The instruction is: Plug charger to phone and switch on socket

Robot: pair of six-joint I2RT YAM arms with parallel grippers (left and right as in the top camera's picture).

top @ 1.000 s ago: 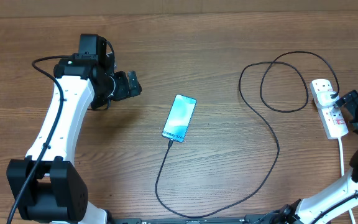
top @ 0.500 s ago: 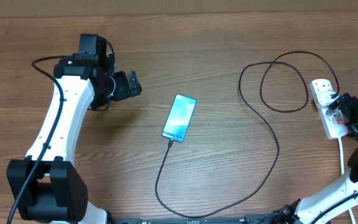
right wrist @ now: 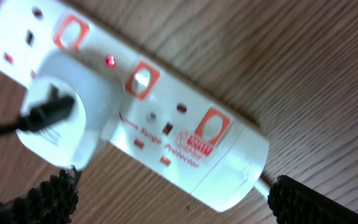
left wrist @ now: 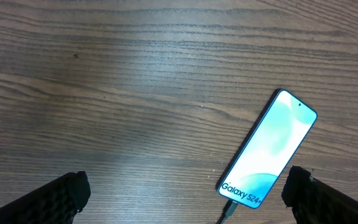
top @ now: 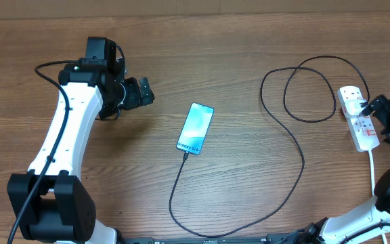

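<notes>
Here the right gripper [top: 382,122], tilted down and spread wide, hangs beside the elongated white plastic socket [top: 357,120]; the left gripper [top: 143,91] gapes too.

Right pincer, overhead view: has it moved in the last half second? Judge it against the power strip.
Yes. The right pincer has lifted, uncovering more of the power strip, which has not moved.

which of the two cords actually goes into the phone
The thin black cable, plugged into the end of the phone nearest the text. The thicker white cord only leaves the near end of the power strip, heading toward the table edge.
</notes>
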